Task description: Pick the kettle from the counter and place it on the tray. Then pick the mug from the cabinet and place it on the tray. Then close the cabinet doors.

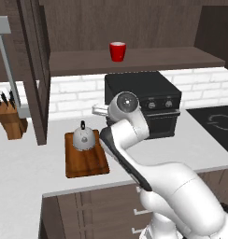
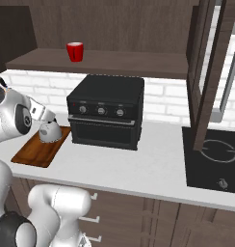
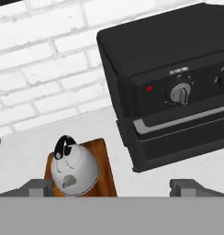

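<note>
Now the domed silver kettle (image 3: 75, 170) with its black handle sits on the reddish wooden tray (image 1: 88, 163) on the pale tabletop (image 2: 148, 166); the red mug (image 1: 117, 51) stands on the dark cabinet (image 1: 134, 59) shelf; the hand (image 3: 112, 187), spread wide and empty, hovers just above the kettle, beside the black oven (image 2: 107, 112)

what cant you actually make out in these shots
- Tray in the hand view: its lower part is cut off at the bottom, and the kettle covers its left part.
- Mug handle, left base view: not visible from this side.
- Knife block, left base view: partly behind the cabinet door.
</note>
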You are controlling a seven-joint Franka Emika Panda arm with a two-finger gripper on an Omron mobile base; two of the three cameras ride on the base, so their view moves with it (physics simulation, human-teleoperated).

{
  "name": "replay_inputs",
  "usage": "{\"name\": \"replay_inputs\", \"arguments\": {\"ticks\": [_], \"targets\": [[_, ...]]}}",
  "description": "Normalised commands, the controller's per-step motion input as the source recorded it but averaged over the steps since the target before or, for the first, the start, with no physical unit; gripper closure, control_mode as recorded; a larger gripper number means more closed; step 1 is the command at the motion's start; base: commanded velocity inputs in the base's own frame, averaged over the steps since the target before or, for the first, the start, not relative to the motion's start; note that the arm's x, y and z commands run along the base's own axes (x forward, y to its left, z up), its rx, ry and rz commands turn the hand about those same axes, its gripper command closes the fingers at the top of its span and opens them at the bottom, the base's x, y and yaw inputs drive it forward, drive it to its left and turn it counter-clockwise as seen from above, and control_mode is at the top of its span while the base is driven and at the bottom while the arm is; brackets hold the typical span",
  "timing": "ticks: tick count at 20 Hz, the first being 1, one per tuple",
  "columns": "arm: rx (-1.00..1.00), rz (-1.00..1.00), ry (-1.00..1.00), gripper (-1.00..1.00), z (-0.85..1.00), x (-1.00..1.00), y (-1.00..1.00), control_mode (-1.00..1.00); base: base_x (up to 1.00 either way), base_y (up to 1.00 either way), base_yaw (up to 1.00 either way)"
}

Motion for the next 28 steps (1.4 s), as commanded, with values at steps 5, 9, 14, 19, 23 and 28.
{"name": "replay_inputs", "arguments": {"ticks": [5,9,14,19,23,28], "targets": [[0.00,0.00,0.00,-1.00,0.20,-0.15,-0.59,-1.00,0.00,0.00,0.00],[0.00,0.00,-0.04,-1.00,0.37,-0.07,-0.37,-1.00,0.00,0.00,0.00],[0.00,0.06,-0.23,-1.00,0.58,0.00,-0.08,-1.00,0.00,0.00,0.00],[-0.07,0.13,-0.28,-1.00,0.54,-0.01,-0.10,-1.00,0.00,0.00,0.00],[-0.13,0.15,-0.25,-1.00,0.65,-0.05,-0.25,-1.00,0.00,0.00,0.00],[-0.11,0.12,-0.17,-1.00,0.66,-0.04,-0.23,-1.00,0.00,0.00,0.00]]}}
